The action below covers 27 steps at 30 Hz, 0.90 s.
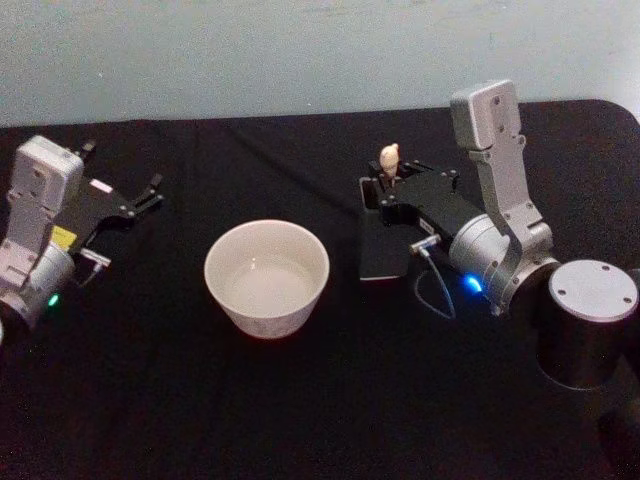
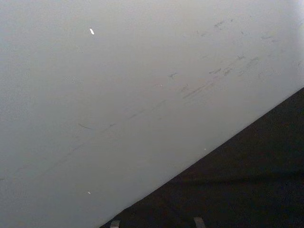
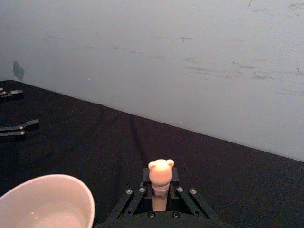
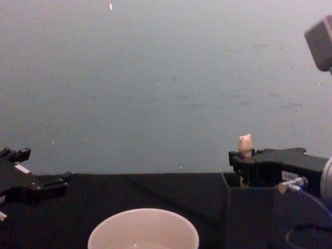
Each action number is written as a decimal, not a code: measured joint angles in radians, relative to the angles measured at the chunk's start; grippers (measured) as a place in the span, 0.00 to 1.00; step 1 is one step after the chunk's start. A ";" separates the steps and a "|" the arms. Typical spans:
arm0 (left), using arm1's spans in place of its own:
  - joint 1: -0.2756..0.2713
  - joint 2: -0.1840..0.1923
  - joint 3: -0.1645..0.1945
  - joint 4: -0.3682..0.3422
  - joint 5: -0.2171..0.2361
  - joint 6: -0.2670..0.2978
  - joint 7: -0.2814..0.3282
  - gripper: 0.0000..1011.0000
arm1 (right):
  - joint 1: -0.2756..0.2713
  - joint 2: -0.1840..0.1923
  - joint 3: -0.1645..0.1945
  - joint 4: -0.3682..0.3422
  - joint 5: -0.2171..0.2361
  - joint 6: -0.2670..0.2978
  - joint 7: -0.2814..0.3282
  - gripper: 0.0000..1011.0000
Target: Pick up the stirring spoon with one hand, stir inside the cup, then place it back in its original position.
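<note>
Right end effector [image 1: 388, 186] is clamped on the stirring spoon [image 1: 389, 158], upright in the holder [image 1: 383, 248] beneath it. The cup [image 1: 267, 277] beside it looks empty. Left end effector [image 1: 148, 195] idles with fingers apart, seen in the head view.

We recorded two arms with silver-grey housings and black grippers. The right arm [image 1: 500, 190] carried a rounded rectangular grey link with small screws, a large cylindrical joint with a flat cap bearing three screw heads, a blue indicator light and a thin cable looping from a metal connector. The right gripper [image 3: 160, 199] showed four silver screws on black linkage bars. The left arm [image 1: 35, 235] bore a green light, a yellow label and a white sticker; the left gripper [image 1: 135, 203] was black.
</note>
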 joint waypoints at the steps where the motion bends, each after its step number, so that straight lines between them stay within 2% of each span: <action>1: 0.000 0.000 0.000 0.000 0.000 0.000 0.000 0.99 | 0.000 0.000 0.000 0.000 0.000 0.000 0.000 0.19; 11: 0.000 0.000 0.000 0.000 0.000 0.000 0.000 0.99 | -0.002 0.003 0.001 -0.005 0.003 -0.001 0.001 0.19; 14: 0.000 0.000 0.000 0.000 0.000 0.000 0.000 0.99 | -0.002 0.003 0.001 -0.006 0.005 -0.001 0.001 0.22; 17: 0.000 0.000 0.000 0.000 0.000 0.000 0.000 0.99 | -0.002 0.003 0.002 -0.007 0.006 -0.001 0.001 0.33; 19: 0.000 0.000 0.000 0.000 0.000 0.000 0.000 0.99 | -0.002 0.003 0.002 -0.007 0.007 -0.001 0.001 0.36; 21: 0.000 0.000 0.000 0.000 0.000 0.000 0.000 0.99 | -0.002 0.004 0.002 -0.008 0.007 -0.002 0.001 0.45; 23: 0.000 0.000 0.000 0.000 0.000 0.000 0.000 0.99 | -0.002 0.004 0.003 -0.008 0.008 -0.002 0.001 0.49; 24: 0.000 0.000 0.000 0.000 0.000 0.000 0.000 0.99 | -0.003 0.004 0.003 -0.008 0.008 -0.002 0.001 0.55; 25: 0.000 0.000 0.000 0.000 0.000 0.000 0.000 0.99 | -0.003 0.004 0.003 -0.008 0.008 -0.002 0.001 0.56; 26: 0.000 0.000 0.000 0.000 0.000 0.000 0.000 0.99 | -0.003 0.004 0.003 -0.008 0.008 -0.002 0.001 0.63; 27: 0.000 0.000 0.000 0.000 0.000 0.000 0.000 0.99 | -0.003 0.004 0.003 -0.008 0.008 -0.002 0.001 0.65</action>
